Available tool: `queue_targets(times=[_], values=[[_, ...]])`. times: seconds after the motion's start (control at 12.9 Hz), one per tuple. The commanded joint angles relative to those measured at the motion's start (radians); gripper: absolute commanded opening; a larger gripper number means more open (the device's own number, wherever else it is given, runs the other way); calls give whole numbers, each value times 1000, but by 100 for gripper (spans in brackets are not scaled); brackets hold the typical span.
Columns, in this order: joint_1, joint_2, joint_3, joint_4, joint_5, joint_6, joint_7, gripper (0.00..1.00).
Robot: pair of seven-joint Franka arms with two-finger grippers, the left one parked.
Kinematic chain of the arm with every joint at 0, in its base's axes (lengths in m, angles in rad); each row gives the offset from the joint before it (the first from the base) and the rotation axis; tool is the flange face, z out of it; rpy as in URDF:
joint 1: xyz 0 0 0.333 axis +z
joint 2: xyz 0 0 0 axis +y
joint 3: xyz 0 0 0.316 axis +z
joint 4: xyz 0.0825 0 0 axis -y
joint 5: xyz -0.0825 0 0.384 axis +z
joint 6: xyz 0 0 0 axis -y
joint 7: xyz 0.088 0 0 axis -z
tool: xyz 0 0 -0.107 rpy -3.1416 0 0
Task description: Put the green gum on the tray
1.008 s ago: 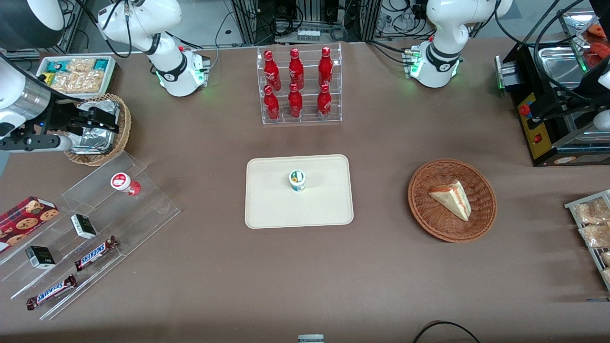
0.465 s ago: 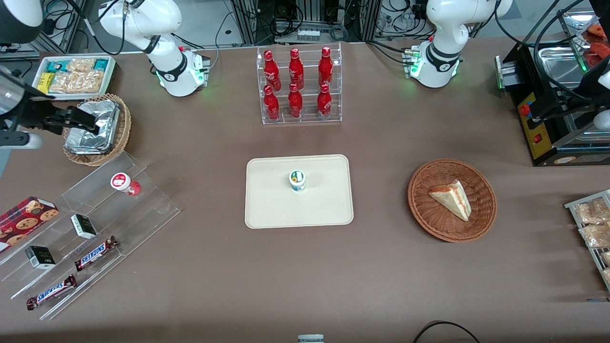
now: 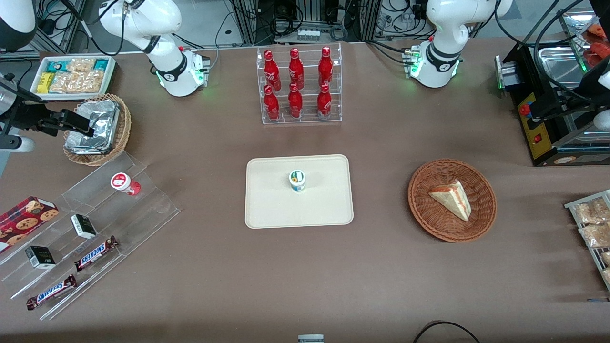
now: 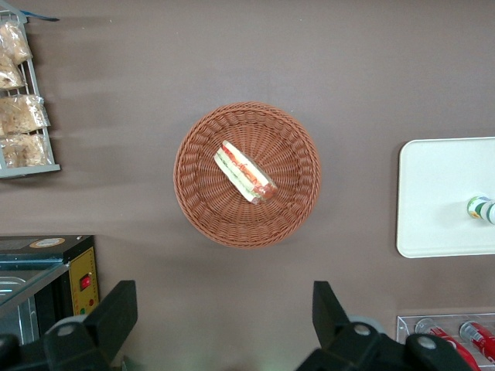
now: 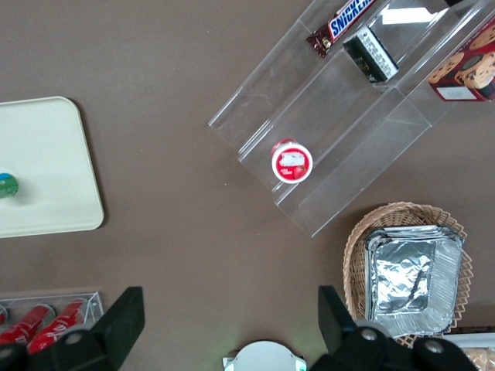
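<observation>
The green gum [image 3: 297, 180] is shown standing upright near the middle of the tray [image 3: 267, 209], free of any grip; in the right wrist view only its green lid [image 5: 6, 185] is seen on the tray [image 5: 54, 193]. The tray lies at the centre of the desk [image 3: 333, 286]. The placement is judged complete: the canister rests on the tray and nothing further appears to be required beyond parking the arm.

The claw [image 3: 78, 125] is held well apart from the tray, at the working arm's end of the desk, beside a wicker basket [image 3: 121, 138] holding a foil container [image 3: 97, 124]. Its fingers are spread wide and nothing is gripped, as the right wrist view [image 5: 224, 321] confirms.

Nearer the front edge, in the corner at the working arm's end, a clear stepped stand [image 3: 124, 214] carries a red-lidded canister [image 3: 123, 183], two chocolate bars [image 3: 95, 253] on which "SNICKERS" can be read, two small dark boxes [image 3: 83, 226] whose print cannot be made out, and a cookie box [image 3: 26, 216]. Toward the edge farthest from the front camera, a clear rack of red bottles [image 3: 298, 85] is set; their white script is too small to read. Toward the parked arm's end, a round basket [image 3: 481, 219] holds a wedge sandwich [image 3: 450, 197].
</observation>
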Motion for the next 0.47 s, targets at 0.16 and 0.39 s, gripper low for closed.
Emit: queue_targets(times=[0.16,0.39], values=[[-3,133,0,209,-17,-47,-13,100],[-5,135,-2,209,-26,-44,-8,100]])
